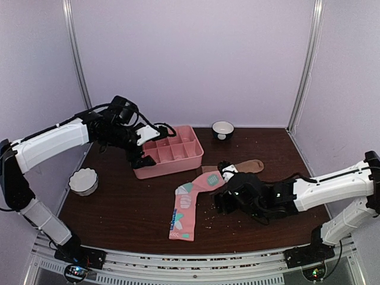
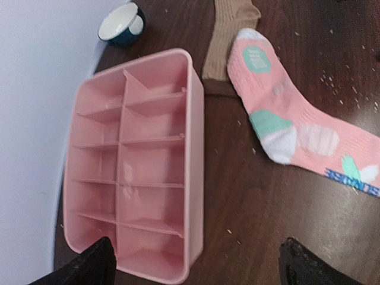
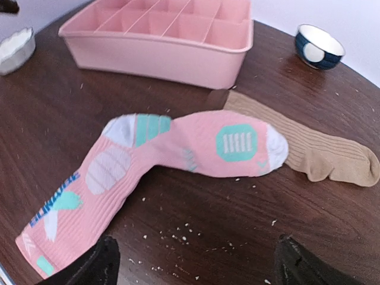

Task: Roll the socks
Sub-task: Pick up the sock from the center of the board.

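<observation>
Top external view is showing the pink sock [image 1: 189,202] lying flat mid-table, its toe overlapping the tan sock [image 1: 248,166] — rolling is not yet starting. Left gripper [image 2: 199,267] and right gripper [image 3: 199,267] are hovering spread wide, empty — the next move is likely calling for stacking the pair.

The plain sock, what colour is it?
The plain sock is tan-brown, ribbed; right wrist view shows it best.

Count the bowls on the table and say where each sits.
2. A white bowl near the left edge; a dark blue bowl at the back, right of the pink tray. More might be hidden.
</observation>
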Robot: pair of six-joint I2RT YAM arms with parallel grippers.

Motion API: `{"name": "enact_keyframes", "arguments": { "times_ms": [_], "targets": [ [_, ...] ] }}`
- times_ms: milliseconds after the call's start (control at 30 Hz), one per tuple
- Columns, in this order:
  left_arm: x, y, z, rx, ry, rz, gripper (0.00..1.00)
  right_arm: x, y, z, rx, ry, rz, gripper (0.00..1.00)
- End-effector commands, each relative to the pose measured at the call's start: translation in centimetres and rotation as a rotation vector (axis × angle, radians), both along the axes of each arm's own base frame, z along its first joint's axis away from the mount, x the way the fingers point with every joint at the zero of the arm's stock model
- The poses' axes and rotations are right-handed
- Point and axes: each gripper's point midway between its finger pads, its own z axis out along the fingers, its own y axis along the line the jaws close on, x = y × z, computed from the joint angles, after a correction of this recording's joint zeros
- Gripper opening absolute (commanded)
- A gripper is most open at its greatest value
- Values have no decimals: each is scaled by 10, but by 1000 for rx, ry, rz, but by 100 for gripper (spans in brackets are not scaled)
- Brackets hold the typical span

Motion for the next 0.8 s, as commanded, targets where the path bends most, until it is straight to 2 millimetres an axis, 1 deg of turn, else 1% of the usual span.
{"name": "enact_keyframes", "arguments": {
  "times_ms": [0,67,100,133,200,267,333,400,467,533,567,667,767],
  "targets": [
    [-33,22,10,-103,4,-44,98,-30,25,-19,-194,28,203,88],
    [-40,36,7,-95,1,-16,98,-44,42,-8,-105,-4,290,100],
    [-43,43,3,-94,20,1,98,-49,49,-7,-77,-3,325,100],
    [-49,48,0,-102,46,6,98,-56,56,-10,-69,15,368,100],
    [-59,55,-9,-118,94,14,98,-72,71,-23,-86,73,463,100],
    [-70,60,-22,-122,132,4,98,-86,83,-38,-128,101,524,100],
    [-82,62,-35,-118,167,-12,98,-98,98,-47,-153,122,572,96],
    [-95,64,-45,-114,209,-43,98,-107,108,-58,-168,149,612,92],
    [-108,65,-53,-105,250,-74,98,-112,116,-64,-153,165,639,87],
    [-114,66,-58,-92,283,-91,98,-117,123,-67,-148,183,667,79],
    [-117,67,-61,-84,299,-99,98,-119,126,-71,-155,194,682,73],
    [-124,67,-67,-78,331,-122,98,-124,130,-83,-178,227,706,60],
    [-137,66,-76,-83,358,-178,98,-127,130,-95,-188,250,710,55]
  ]
}}
